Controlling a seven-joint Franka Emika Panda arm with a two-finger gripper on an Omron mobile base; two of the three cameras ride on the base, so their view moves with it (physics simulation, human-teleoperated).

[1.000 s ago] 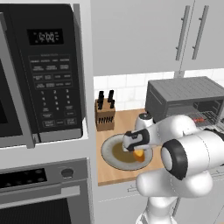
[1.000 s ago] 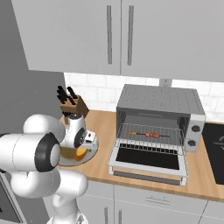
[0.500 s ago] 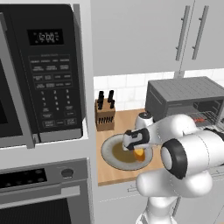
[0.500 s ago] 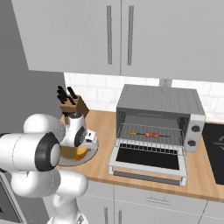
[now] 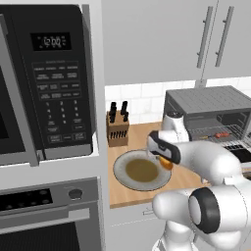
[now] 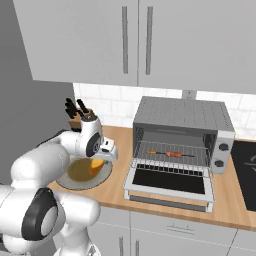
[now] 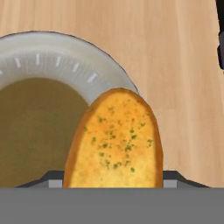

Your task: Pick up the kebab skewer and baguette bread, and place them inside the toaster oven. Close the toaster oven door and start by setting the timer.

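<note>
Hand view: baguette bread (image 7: 116, 142) between gripper (image 7: 113, 177) tips

Toaster oven (image 6: 182, 131): door (image 6: 169, 181) lowered, mouth unobstructed; kebab skewer (image 6: 169, 154) occupies rack centre. Plate left of it; knife block (image 6: 78, 116) farther left, behind.

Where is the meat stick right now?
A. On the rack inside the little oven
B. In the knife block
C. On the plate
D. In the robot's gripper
A. The kebab skewer lies on the wire rack inside the open toaster oven, while the gripper is over by the plate with the bread.
</note>
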